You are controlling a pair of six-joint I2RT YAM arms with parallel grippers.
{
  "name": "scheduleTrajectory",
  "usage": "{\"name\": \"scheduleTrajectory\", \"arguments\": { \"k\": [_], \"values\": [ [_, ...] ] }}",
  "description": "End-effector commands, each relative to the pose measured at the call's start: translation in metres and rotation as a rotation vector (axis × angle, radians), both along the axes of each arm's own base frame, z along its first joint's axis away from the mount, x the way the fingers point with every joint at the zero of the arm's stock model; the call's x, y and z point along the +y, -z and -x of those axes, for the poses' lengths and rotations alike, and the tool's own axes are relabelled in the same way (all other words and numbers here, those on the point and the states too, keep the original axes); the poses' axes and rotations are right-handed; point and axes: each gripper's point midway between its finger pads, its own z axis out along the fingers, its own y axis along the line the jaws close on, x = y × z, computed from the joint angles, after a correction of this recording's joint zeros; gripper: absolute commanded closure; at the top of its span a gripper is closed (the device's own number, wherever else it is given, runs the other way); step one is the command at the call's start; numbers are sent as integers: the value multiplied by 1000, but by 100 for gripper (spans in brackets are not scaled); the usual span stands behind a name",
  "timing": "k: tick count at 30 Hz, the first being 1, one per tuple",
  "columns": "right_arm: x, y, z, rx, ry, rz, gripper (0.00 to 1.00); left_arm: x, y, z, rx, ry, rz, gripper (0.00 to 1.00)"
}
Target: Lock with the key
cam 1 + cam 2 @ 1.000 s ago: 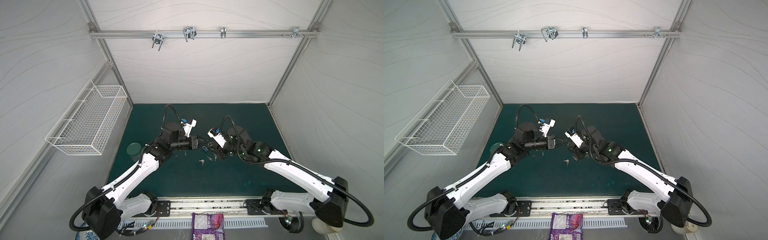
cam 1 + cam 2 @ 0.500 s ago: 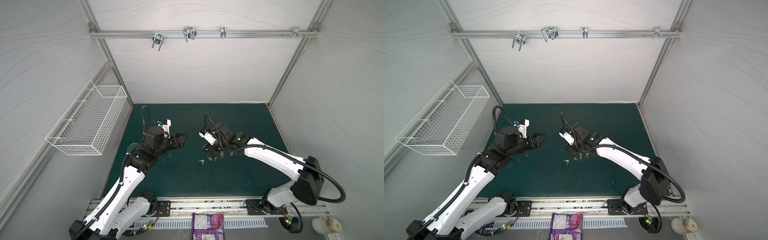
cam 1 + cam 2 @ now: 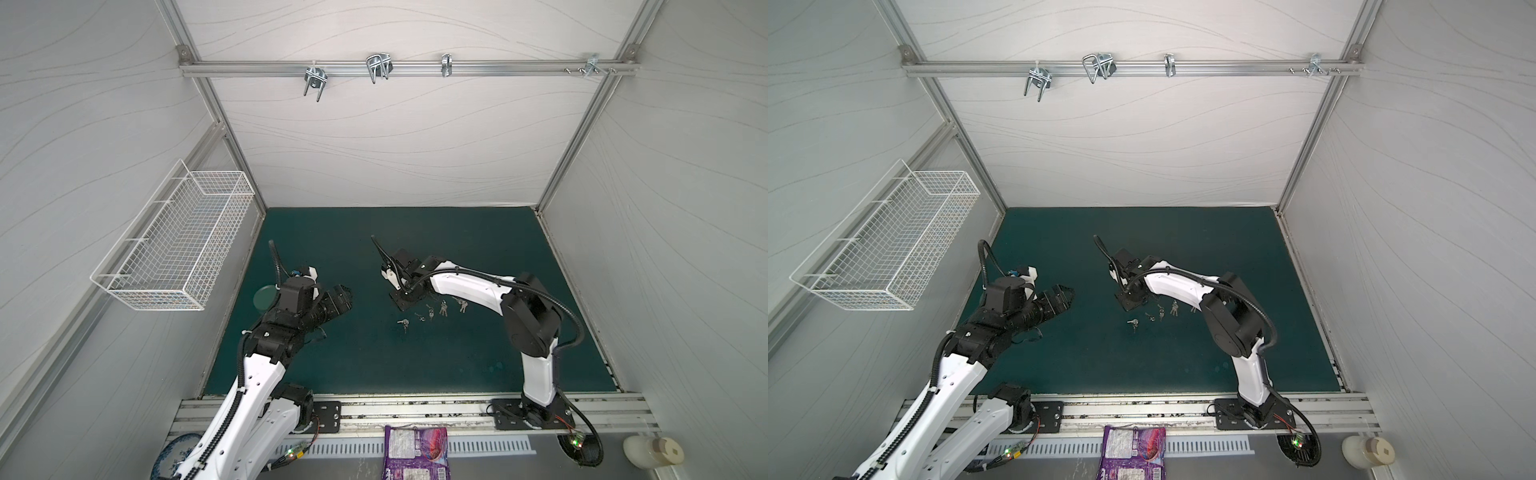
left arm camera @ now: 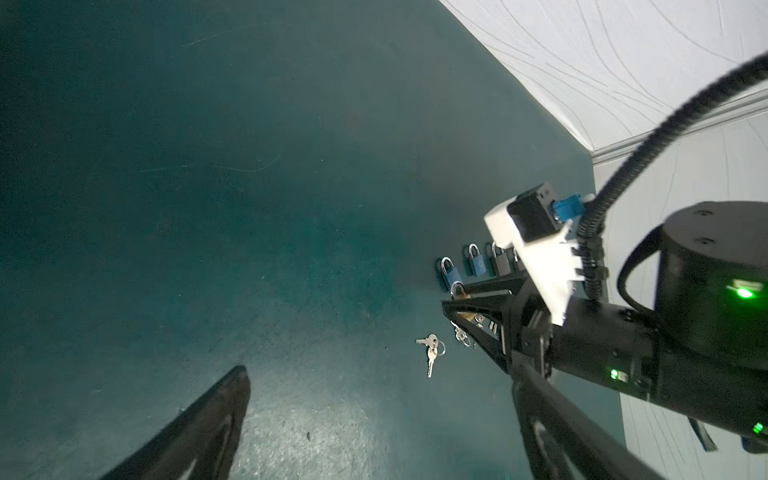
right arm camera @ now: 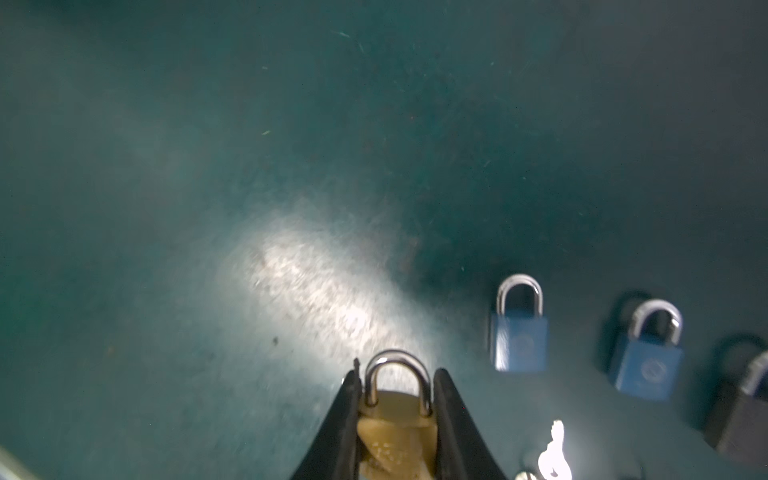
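Gripping the lock: the right hand (image 5: 395, 376) is clamped on the brass padlock (image 5: 395, 432), with a finger on either side of the body and the shackle poking out past the fingertips. Both shackle legs run down into the body.
Where that is: pretty much the middle of the tabletop (image 3: 374, 365) in both top views. Honestly can't tell if the lock touches the surface or sits just off it.
Left hand (image 3: 343, 298): fingers spread wide apart with nothing between them. It hangs above the tabletop toward the left edge, well apart from the right hand.
Keys: there's a loose row of little key sets (image 3: 432, 312) just beside the right hand, on its near-edge and right-edge side. A pair of keys (image 4: 431, 353) on a ring lies flat at the end of the row closest to the left hand.
Other locks: a blue padlock (image 5: 519, 345), a second blue padlock (image 5: 646, 370) and a dark padlock (image 5: 744, 419) lie in a row just beside the held one.
Random stuff: a round teal thing (image 3: 262, 297) sits by the left edge, partly behind the left arm, and a wire basket (image 3: 174, 245) hangs on the left wall.
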Motion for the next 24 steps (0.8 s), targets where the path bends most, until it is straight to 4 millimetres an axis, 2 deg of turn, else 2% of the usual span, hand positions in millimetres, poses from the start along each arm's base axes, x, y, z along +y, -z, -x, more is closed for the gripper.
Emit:
{"name": "scheduleTrajectory", "arguments": {
  "k": [1,12,20,24],
  "values": [
    [-3,8,-5,28,26,46,100,7,-13,0,-51,-17,-23,1],
    [-1,34,-8,68,7,118,89,6,-18,1,-105,-15,-6,1],
    [-2,42,-2,101,-11,141,71,5,-25,-6,-141,-15,-4,1],
    [3,37,-1,112,-17,112,56,15,-31,-14,-162,-66,-46,1]
  ]
}}
